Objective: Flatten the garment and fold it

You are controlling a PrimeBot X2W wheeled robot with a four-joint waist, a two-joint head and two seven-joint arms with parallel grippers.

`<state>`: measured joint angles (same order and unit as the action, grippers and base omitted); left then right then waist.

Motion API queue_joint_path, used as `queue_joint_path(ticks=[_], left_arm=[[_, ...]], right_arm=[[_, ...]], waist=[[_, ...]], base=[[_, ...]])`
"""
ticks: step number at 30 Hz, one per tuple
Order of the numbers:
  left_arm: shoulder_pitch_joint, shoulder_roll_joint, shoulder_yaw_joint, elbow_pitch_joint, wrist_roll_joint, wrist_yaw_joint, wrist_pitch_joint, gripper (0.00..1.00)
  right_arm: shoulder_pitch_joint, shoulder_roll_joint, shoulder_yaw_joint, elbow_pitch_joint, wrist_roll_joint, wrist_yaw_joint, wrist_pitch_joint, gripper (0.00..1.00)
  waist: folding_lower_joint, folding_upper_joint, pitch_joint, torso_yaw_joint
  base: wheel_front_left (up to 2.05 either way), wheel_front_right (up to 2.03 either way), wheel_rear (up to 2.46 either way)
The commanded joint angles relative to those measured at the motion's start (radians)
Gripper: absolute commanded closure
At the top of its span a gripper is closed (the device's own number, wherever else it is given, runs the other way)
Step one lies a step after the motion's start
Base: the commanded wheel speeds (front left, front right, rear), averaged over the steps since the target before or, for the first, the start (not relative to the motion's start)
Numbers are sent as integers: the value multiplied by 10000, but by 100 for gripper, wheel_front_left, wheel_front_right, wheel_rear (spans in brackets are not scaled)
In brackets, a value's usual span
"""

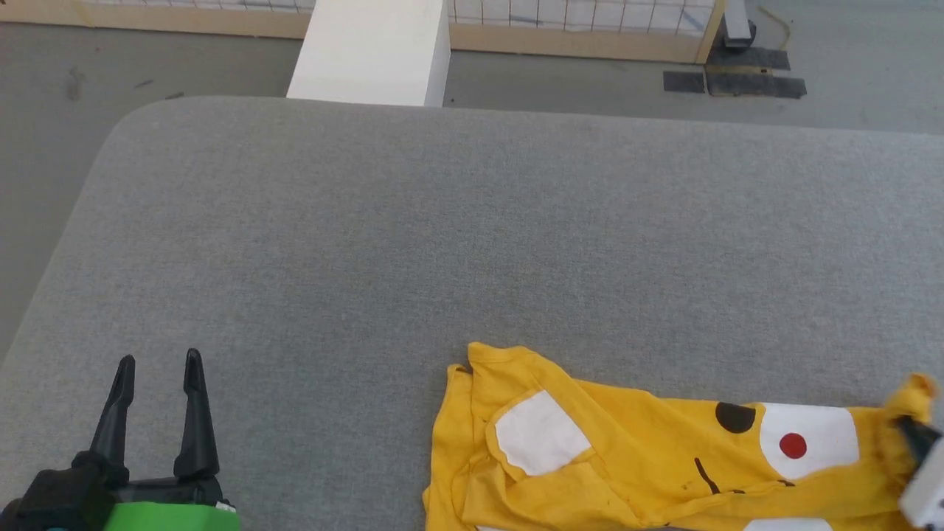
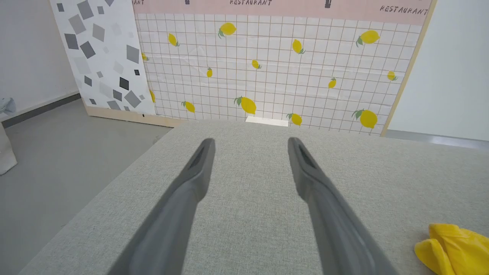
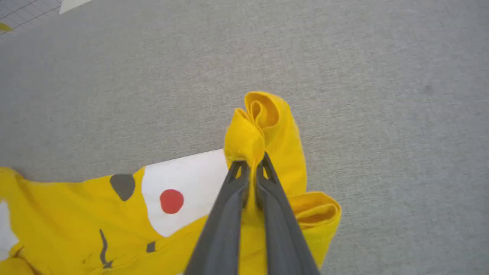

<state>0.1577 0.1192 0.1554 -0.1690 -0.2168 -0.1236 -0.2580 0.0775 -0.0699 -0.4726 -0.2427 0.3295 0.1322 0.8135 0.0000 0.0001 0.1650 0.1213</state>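
Head view crops the garment (image 1: 641, 442) below; right claw (image 3: 252, 166) pinches its bunched edge, left claw (image 1: 158, 369) gapes.

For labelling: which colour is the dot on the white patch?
The dot is red; best in right wrist view.

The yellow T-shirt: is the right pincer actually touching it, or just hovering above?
Touching. The right wrist view shows the right pincer shut on a bunched fold of the yellow T-shirt, with cloth squeezed between the jaws.

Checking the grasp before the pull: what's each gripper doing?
Left gripper: open, empty.
Right gripper: shut on the garment.
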Motion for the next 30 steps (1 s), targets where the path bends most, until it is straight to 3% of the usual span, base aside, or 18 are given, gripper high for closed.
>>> queue_joint_path(ticks=[1, 7, 14, 23, 30], left_arm=[[91, -56, 18, 35, 102, -70, -38, 0], [149, -135, -25, 101, 142, -71, -38, 0], [162, -187, -91, 154, 146, -71, -38, 0], [90, -196, -202, 236, 52, -71, -38, 0], [-28, -158, -365, 308, -33, -71, -38, 0]], right_arm=[[201, 52, 508, -274, 272, -15, 250, 100], [235, 134, 3053, -1062, 1119, -15, 883, 100], [-750, 161, 5543, -935, 1295, -15, 914, 100], [-2473, 180, 8447, 923, 1389, -15, 652, 100], [-3595, 193, 9505, 3045, 1430, -15, -329, 100]], waist=[[0, -1, -142, 73], [0, -1, -296, 151], [0, -1, -367, 235], [0, -1, -340, 294], [0, -1, -269, 459]], base=[[0, 0, 0], [0, 0, 0], [0, 0, 0], [0, 0, 0], [0, 0, 0]])
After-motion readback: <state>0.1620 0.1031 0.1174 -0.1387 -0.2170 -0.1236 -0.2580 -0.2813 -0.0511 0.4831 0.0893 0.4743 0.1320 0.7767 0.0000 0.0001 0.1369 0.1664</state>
